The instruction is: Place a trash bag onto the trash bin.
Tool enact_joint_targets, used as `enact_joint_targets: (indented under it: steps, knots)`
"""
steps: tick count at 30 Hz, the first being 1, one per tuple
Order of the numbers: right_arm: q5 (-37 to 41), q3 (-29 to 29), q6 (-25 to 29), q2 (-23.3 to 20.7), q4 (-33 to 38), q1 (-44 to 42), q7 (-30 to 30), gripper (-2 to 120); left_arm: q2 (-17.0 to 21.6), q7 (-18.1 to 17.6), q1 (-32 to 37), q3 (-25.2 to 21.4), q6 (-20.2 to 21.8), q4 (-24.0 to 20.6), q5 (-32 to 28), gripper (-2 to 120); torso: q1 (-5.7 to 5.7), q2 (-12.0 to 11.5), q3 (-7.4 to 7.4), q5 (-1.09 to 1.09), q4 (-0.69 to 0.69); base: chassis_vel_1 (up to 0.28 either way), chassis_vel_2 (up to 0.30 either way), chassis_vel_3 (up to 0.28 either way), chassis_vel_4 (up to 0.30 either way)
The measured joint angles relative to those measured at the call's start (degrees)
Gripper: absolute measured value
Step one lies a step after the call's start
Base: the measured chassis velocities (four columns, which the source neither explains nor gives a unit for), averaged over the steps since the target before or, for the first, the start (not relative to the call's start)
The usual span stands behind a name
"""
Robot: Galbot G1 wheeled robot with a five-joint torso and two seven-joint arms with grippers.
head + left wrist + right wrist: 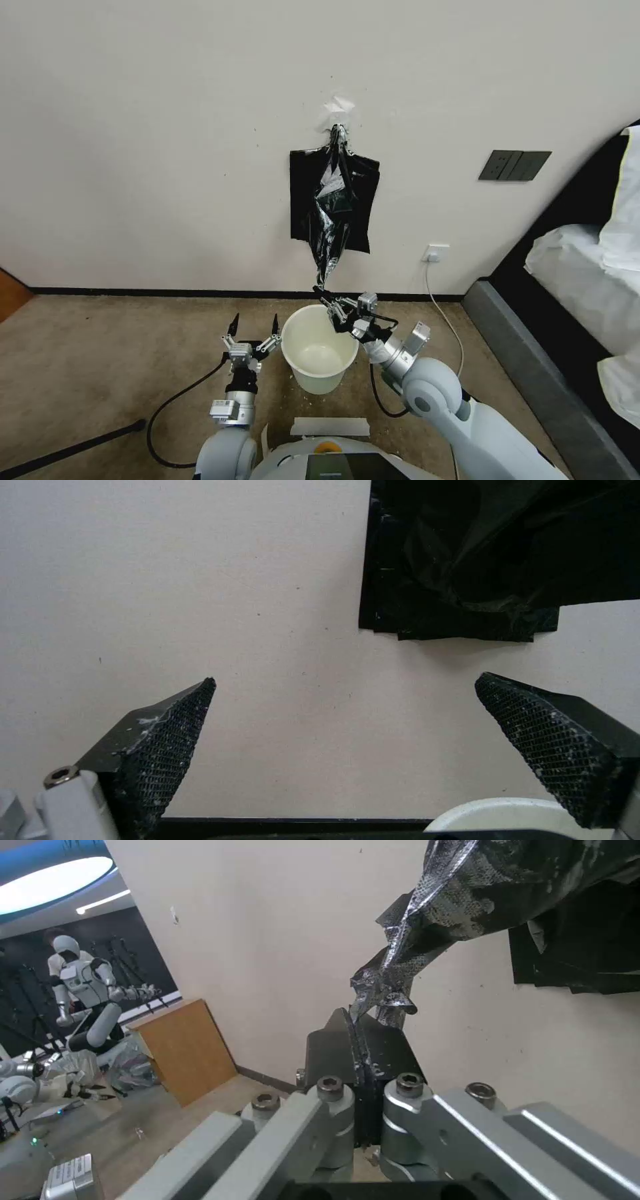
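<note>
Your right gripper (327,301) pinches the bag's (331,233) bottom tip, above the bin (319,347). The film looks light, slippery, tear-prone: grip gathered folds. Left gripper (253,325), fingers spread, waits beside the bin.

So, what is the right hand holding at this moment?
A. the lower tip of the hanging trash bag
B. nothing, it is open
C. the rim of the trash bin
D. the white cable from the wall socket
A: the right hand is shut on the lower tip of the trash bag, which hangs stretched down from the wall above the trash bin; the right wrist view shows its fingers closed on the plastic.
</note>
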Motion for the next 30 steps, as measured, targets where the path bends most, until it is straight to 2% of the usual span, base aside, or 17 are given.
enact_joint_targets:
  steps: [7, 8, 9, 16, 18, 20, 21, 23, 24, 27, 28, 30]
  knots:
    - [-0.6, 0.3, -0.2, 0.4, 0.2, -0.2, 4.1, 0, -0.1, 0.0, -0.1, 0.0, 0.0, 0.1, 0.0, 100, 0.0, 0.0, 0.0, 0.0, 0.0, 0.0, 0.0, 0.0, 0.0]
    - [-0.6, 0.5, -0.3, 0.6, 0.3, -0.3, 4.9, 6, -0.1, 0.0, -0.1, 0.1, 0.0, 0.1, 0.0, 100, 0.0, 0.0, 0.0, 0.0, 0.0, 0.0, 0.0, 0.0, 0.0]
    - [-0.6, 0.5, -0.3, 0.6, 0.3, -0.3, 4.9, 6, -0.1, 0.0, -0.1, 0.1, 0.0, 0.1, 0.0, 100, 0.0, 0.0, 0.0, 0.0, 0.0, 0.0, 0.0, 0.0, 0.0]
    - [-0.9, 3.2, -2.0, 1.6, 2.0, -3.5, 9.7, 35, 0.0, 0.0, -0.4, 0.3, 0.1, 0.3, 0.0, 100, 0.0, 0.0, 0.0, 0.0, 0.0, 0.0, 0.0, 0.0, 0.0]
    - [-1.3, 3.6, -2.4, 1.6, 2.3, -3.9, 10.2, 39, 0.0, 0.0, -0.4, 0.4, 0.1, 0.4, 0.0, 100, 0.0, 0.0, 0.0, 0.0, 0.0, 0.0, 0.0, 0.0, 0.0]
    - [-2.4, 5.1, -4.7, 1.4, 3.3, -5.2, 12.3, 49, 0.0, -0.1, -0.6, 0.7, 0.1, 0.5, 0.0, 100, 0.0, 0.0, 0.0, 0.0, 0.0, 0.0, 0.0, 0.0, 0.0]
    - [-2.4, 5.1, -4.7, 1.4, 3.3, -5.2, 12.3, 49, 0.0, -0.1, -0.6, 0.7, 0.1, 0.5, 0.0, 100, 0.0, 0.0, 0.0, 0.0, 0.0, 0.0, 0.0, 0.0, 0.0]
    - [-3.5, 7.0, -6.9, 1.1, 4.3, -6.7, 13.8, 58, 0.0, -0.1, -0.7, 0.9, 0.2, 0.5, 0.0, 100, 0.0, 0.0, 0.0, 0.0, 0.0, 0.0, 0.0, 0.0, 0.0]
    - [-3.5, 7.0, -6.9, 1.1, 4.3, -6.7, 13.8, 58, 0.0, -0.1, -0.7, 0.9, 0.2, 0.5, 0.0, 100, 0.0, 0.0, 0.0, 0.0, 0.0, 0.0, 0.0, 0.0, 0.0]
    - [-6.5, 9.9, -8.8, 1.1, 5.3, -9.9, 14.8, 76, 0.2, -0.1, -0.8, 1.0, 0.3, 0.6, 0.0, 100, 0.0, 0.0, 0.0, 0.0, 0.0, 0.0, 0.0, 0.0, 0.0]
    - [-6.5, 9.9, -8.8, 1.1, 5.3, -9.9, 14.8, 76, 0.2, -0.1, -0.8, 1.0, 0.3, 0.6, 0.0, 100, 0.0, 0.0, 0.0, 0.0, 0.0, 0.0, 0.0, 0.0, 0.0]
    - [-8.6, 11.4, -9.7, 1.1, 5.5, -12.2, 15.2, 86, 0.3, -0.1, -0.8, 1.0, 0.3, 0.6, 0.0, 100, 0.0, 0.0, 0.0, 0.0, 0.0, 0.0, 0.0, 0.0, 0.0]
